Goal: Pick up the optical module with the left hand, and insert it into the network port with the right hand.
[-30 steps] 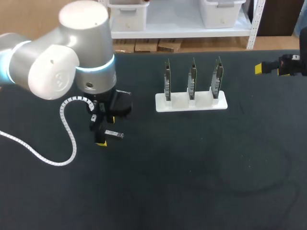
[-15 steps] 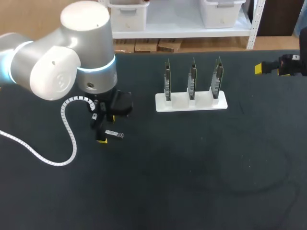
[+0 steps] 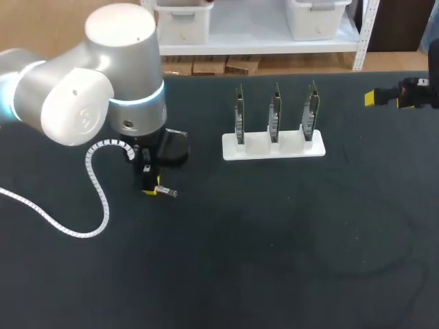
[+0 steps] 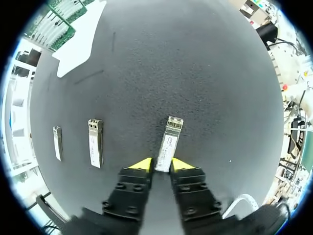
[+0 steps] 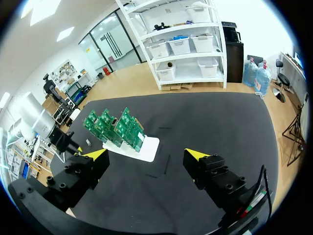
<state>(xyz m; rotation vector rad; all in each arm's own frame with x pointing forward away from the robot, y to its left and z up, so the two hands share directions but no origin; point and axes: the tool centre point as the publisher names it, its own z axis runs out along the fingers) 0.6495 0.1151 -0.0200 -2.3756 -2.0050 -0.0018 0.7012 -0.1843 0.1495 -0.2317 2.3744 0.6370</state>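
Observation:
The optical module (image 4: 169,138), a slim silver bar, lies on the black table between the yellow tips of my left gripper (image 4: 163,165). Both fingers press its near end from either side. In the head view the left gripper (image 3: 152,190) points down at the table's left, with the module (image 3: 166,192) sticking out to its right. A white stand (image 3: 273,147) at the middle back holds three upright green port boards (image 3: 275,113). My right gripper (image 3: 374,98) hovers at the far right edge, open and holding nothing (image 5: 145,155), far from the stand (image 5: 149,149).
Two more silver modules (image 4: 95,143) (image 4: 57,142) lie side by side on the table beside my left gripper; my left arm hides one and part of the other in the head view. A white coiled cable (image 3: 96,185) hangs from the left arm.
My left gripper's fingers have drawn in from wide open onto the module's sides. The right arm has not moved.

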